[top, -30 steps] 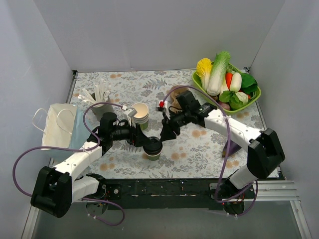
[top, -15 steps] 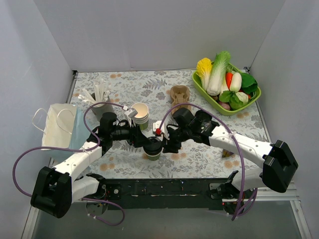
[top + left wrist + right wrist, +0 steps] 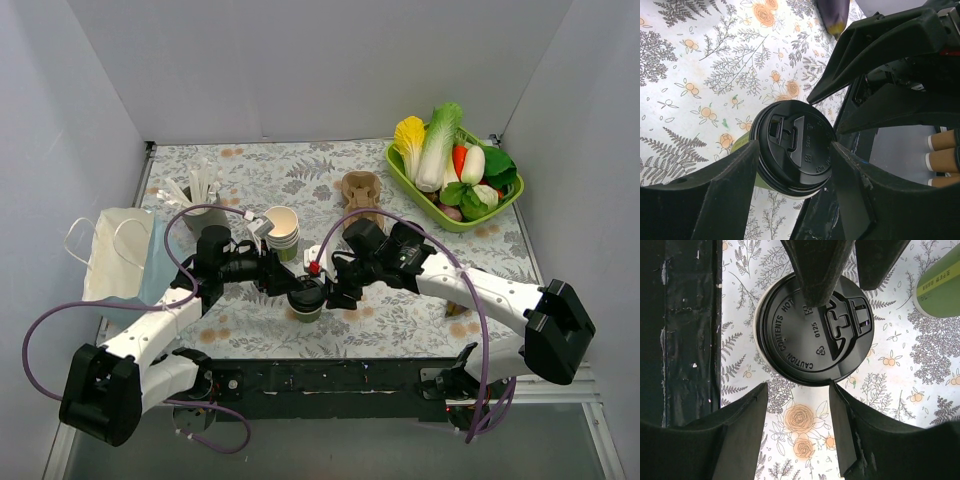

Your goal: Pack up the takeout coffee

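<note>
Robot lab booth: white walls (image 3: 300, 60) round floral-cloth table (image 3: 300, 170) w/ black mounting rail (image 3: 330, 378).

takeout coffee (image 3: 795, 150): cup wall mostly hiding beneath its lid
paper cups (image 3: 944, 161): running off right edge
green cup (image 3: 940, 282): being cropped at corner

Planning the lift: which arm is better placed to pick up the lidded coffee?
Left: the left gripper straddles the takeout coffee, one finger each side; the right gripper, open, sits short of it.

floral table (image 3: 300, 170), lidded cup (image 3: 307, 301), maybe bag (image 3: 113, 252)
</note>
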Robot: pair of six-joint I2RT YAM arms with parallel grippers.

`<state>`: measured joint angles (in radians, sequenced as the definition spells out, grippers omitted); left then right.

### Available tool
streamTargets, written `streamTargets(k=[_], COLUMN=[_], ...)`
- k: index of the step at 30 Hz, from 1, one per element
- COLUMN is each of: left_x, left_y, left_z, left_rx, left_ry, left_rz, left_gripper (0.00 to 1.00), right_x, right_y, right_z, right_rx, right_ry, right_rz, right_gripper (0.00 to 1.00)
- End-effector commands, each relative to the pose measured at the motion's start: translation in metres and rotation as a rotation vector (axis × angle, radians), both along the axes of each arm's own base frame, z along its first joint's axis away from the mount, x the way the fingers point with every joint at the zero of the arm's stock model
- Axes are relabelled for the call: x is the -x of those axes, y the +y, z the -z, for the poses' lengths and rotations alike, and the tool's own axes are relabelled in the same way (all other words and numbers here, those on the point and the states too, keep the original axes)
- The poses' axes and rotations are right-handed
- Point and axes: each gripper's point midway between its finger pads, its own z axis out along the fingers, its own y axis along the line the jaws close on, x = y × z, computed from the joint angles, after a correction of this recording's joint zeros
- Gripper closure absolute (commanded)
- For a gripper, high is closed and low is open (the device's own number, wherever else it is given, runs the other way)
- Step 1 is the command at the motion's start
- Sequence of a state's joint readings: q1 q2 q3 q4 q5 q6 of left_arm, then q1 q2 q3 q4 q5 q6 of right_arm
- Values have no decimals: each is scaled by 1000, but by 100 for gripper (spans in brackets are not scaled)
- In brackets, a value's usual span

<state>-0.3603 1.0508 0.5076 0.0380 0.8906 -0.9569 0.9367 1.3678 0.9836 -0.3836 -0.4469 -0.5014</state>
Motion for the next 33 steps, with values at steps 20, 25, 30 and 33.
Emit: streamTargets(k=[20, 25, 30, 33], left_x=[-20, -21, -16, -13], left_y=[30, 34, 33, 33], left_z=[-6, -8, -2, 3], left_rx=[-38, -30, -12, -2], left_ry=[67, 127, 237, 244], left_rz=[-245, -298, -318, -313], left_gripper=[25, 21, 18, 18], right_x=[-19, -44, -52, -52], right_y=[39, 39, 36, 37], right_z=[-43, -42, -41, -38], right_rx=[-103, -119, -139, -143], right_ry=[34, 132, 227, 266], right_rz=[38, 120, 153, 151], right_gripper=[43, 42, 41, 40])
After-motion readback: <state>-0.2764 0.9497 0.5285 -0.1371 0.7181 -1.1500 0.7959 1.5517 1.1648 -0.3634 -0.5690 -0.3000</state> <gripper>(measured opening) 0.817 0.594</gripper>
